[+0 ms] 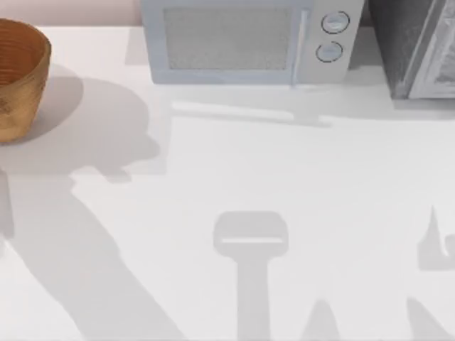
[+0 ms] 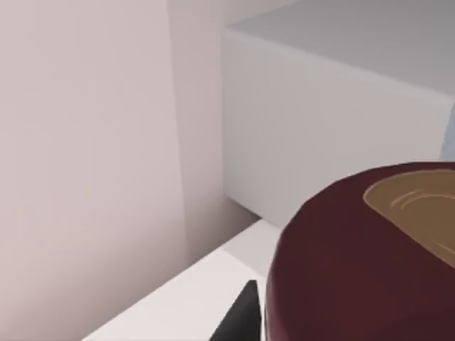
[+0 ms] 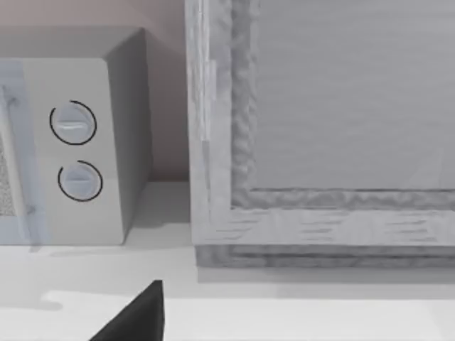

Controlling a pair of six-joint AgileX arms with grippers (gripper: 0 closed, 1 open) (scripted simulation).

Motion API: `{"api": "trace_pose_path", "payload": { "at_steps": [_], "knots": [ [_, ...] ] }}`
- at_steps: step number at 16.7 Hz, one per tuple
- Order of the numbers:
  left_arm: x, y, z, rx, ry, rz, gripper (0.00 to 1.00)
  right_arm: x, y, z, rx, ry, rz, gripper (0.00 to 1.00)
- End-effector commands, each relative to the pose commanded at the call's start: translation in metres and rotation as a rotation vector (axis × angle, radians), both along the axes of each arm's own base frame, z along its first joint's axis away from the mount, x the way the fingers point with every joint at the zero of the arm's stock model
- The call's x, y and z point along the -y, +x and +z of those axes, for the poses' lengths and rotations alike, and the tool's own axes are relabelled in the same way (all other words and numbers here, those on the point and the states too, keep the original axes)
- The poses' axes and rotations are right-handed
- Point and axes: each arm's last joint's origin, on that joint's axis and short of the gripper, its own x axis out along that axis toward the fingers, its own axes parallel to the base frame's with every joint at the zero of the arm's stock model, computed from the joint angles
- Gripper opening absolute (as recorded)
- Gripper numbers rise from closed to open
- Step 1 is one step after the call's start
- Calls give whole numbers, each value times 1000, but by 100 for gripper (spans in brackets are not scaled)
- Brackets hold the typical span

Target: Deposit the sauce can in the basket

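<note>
top view: basket (image 1: 20,78) sits at the far left edge of the white table (image 1: 213,177), partly cut off. microwave (image 1: 249,39) stands at the back centre, a grey cabinet (image 1: 419,42) at back right.

left wrist view: sauce can (image 2: 355,263) looms right beside a dark left fingertip (image 2: 242,320), dark red body with a tan label patch; cannot tell whether the fingers clamp it. microwave side wall lies beyond.

right wrist view: one dark right fingertip (image 3: 138,316) above the table, well short of the microwave dials and cabinet; grip state cannot be told.
</note>
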Motion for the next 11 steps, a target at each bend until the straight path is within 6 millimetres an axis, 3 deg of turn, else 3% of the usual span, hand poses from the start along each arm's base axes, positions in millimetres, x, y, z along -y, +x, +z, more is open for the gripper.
{"api": "trace_pose_path", "payload": {
  "at_steps": [5, 11],
  "knots": [
    [0, 0, 0, 0, 0, 0, 98, 0, 0, 0, 0, 0, 0, 100],
    [0, 0, 0, 0, 0, 0, 100, 0, 0, 0, 0, 0, 0, 100]
  ]
}}
